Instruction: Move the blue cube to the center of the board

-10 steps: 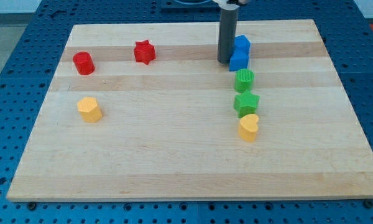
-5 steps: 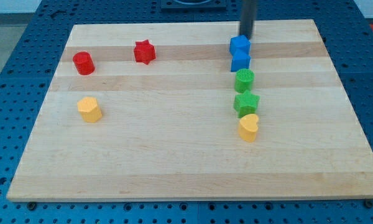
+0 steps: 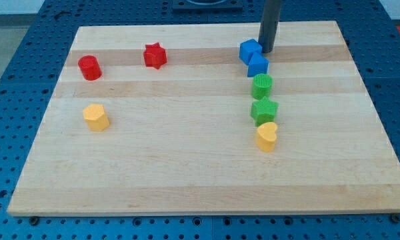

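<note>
my tip [image 3: 267, 51] now touching blue cube's [image 3: 249, 51] right side, holding nothing; cube nudged left since half second ago, off second blue block [image 3: 257, 65]. Center still far.

Scene was bright and evenly lit, apparently from overhead. The wooden board [image 3: 187, 153] showed no hard glare, only a mild pale sheen along the lighter planks. Shadows were short and soft: a faint dark rim under the red star block [image 3: 155, 55], the yellow block [image 3: 95, 117] and the green blocks [image 3: 263, 99]. The rod cast hardly any shadow near the tip [image 3: 266, 51]. Focus was sharp across the board; block edges and wood grain read clearly. Colours were saturated, the blue cube [image 3: 250, 51] vivid. The blue perforated table [image 3: 13, 100] stayed crisp at the edges, with no obvious distortion. No motion blur was seen.
</note>
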{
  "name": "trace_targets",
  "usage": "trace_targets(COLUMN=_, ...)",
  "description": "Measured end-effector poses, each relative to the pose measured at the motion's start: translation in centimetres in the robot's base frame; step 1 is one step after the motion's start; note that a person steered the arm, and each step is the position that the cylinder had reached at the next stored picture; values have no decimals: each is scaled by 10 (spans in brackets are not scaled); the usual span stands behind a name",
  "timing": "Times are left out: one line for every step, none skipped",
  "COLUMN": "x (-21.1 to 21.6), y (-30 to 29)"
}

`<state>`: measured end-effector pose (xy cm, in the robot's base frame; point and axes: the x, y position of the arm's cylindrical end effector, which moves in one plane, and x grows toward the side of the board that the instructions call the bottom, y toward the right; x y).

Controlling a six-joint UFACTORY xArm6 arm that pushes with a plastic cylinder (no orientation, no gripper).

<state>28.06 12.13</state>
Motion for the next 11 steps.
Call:
trace_targets(x=4, y=-3)
trace_targets(x=10, y=-17)
trace_targets(x=11, y=-40)
trace_targets(x=11, y=-62)
trace_targets(x=-4, y=-72)
trace_targets(x=-9, y=-87)
trace_targets(x=9, y=-92)
trace_targets(x=21, y=-98)
trace_targets(x=17, y=-125)
trace_targets(x=30, y=-129)
trace_targets(x=42, y=-128)
